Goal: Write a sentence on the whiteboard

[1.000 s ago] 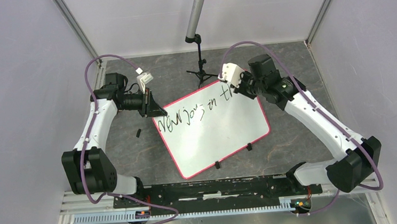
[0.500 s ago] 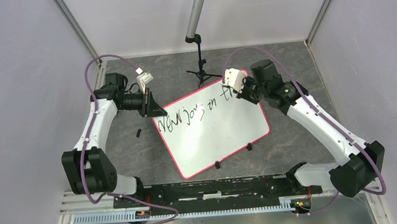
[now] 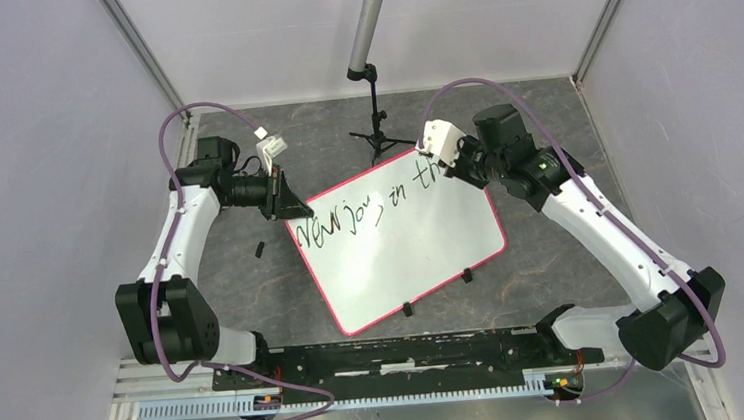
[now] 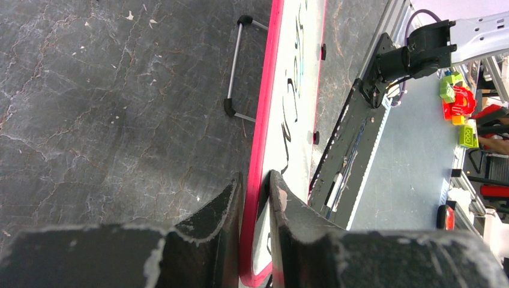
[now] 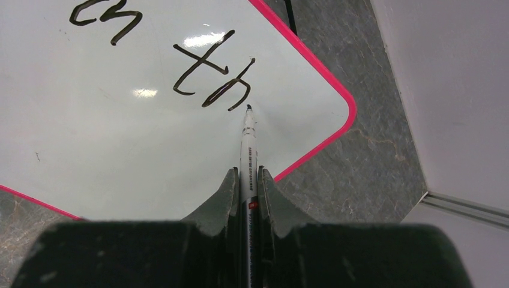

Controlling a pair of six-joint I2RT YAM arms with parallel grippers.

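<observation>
The whiteboard (image 3: pixel 412 257), white with a pink-red rim, lies skewed on the dark table. The sentence (image 3: pixel 349 217) reads as one slanted line of black cursive, ending in "th" (image 5: pixel 210 72) near the far right corner. My left gripper (image 3: pixel 287 205) is shut on the board's left corner, with the red rim (image 4: pixel 267 90) running out between its fingers (image 4: pixel 255 180). My right gripper (image 5: pixel 247 174) is shut on a grey-and-black marker (image 5: pixel 248 144). The marker's tip is lifted just off the whiteboard (image 5: pixel 120 138) just right of the last letter.
A black tripod with a grey pole (image 3: pixel 376 119) stands just behind the board's far corner. A small black piece (image 3: pixel 260 249) lies on the table left of the board. Two black clips (image 3: pixel 466 276) sit on the near rim. A wire leg (image 4: pixel 234 66) shows beside the rim.
The right gripper has swung the marker down and back up at the end of the line, turning the last stroke into an "h". The left gripper has stayed on the corner.
</observation>
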